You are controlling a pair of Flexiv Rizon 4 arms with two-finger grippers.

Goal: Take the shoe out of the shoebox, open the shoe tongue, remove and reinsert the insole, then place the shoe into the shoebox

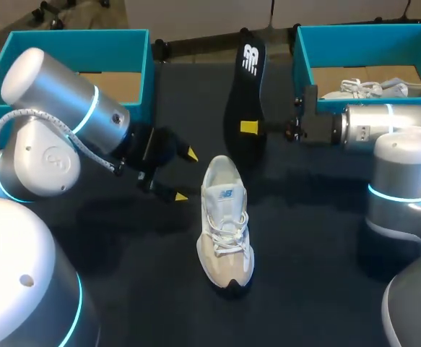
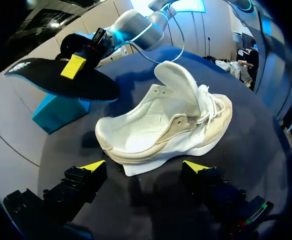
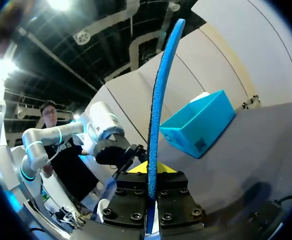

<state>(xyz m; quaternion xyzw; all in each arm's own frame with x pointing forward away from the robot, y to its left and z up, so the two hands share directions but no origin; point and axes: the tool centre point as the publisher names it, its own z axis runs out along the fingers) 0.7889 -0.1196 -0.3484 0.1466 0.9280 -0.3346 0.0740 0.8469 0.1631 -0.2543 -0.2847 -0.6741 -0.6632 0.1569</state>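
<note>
A white and beige shoe (image 1: pixel 226 224) stands on the dark table, its tongue pulled up in the left wrist view (image 2: pixel 178 82). My left gripper (image 1: pixel 185 175) is open just to the shoe's left, its yellow tips beside the heel opening (image 2: pixel 144 167). My right gripper (image 1: pixel 250 128) is shut on the black insole (image 1: pixel 243 90), held above the table beyond the shoe. In the right wrist view the insole (image 3: pixel 158 100) shows edge-on, blue, rising from between the closed fingers (image 3: pixel 151 167). The insole (image 2: pixel 60 80) also hangs beyond the shoe in the left wrist view.
A teal shoebox (image 1: pixel 80 43) stands at the back left. A second teal box (image 1: pixel 369 36) at the back right holds another white shoe (image 1: pixel 380 88). Bare dark table lies in front of the shoe.
</note>
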